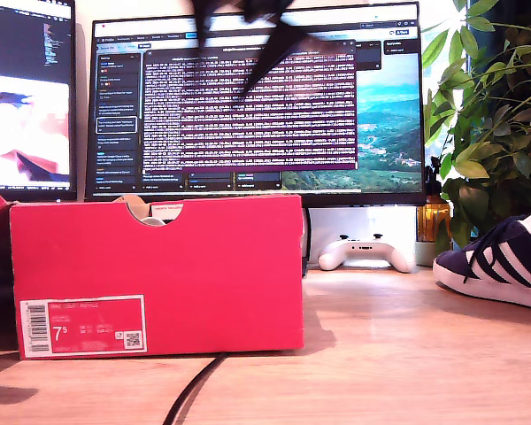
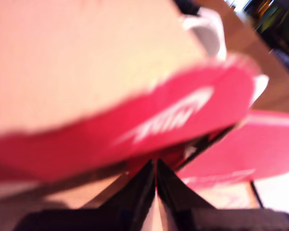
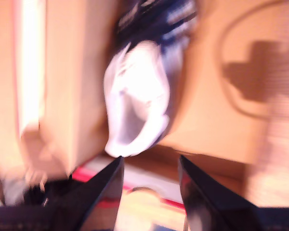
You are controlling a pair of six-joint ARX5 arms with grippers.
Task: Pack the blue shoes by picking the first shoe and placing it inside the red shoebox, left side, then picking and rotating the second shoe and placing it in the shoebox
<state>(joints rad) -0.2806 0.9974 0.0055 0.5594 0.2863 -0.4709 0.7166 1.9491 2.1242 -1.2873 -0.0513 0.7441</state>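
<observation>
Exterior view first: you are looking at the red shoebox [image 1: 159, 274], standing on the table [image 1: 380, 354] at that view's left with its barcode-label wall facing the camera. You are dealing with light, stiff cardboard that will likely slide if nudged, so any shoe should go in from above. Its walls are hiding the inside here; something pale is showing through the half-round notch, too little to name. In the first wrist view the box's red lid [image 2: 135, 130] is blurring past, with tan cardboard beyond it.

One blue shoe [image 1: 504, 261] is lying on the table at the exterior view's right edge, well apart from the box and cut off by the frame. You are probably handling something light: soft suede that gives under pressure over a stiffer white sole. Pinching across the heel collar or the midfoot sidewalls looks safest; the laces will likely slip.

The other shoe [image 3: 139, 101] is showing in the second wrist view, white lining up, on a tan surface that may be the box floor; the blur is leaving that unsettled.

An arm [image 1: 265, 44] is smearing across the exterior view's top. My first gripper [image 2: 155, 166] is clenched on nothing. My second gripper [image 3: 149, 163] is standing released above the shoe, not touching it.
</observation>
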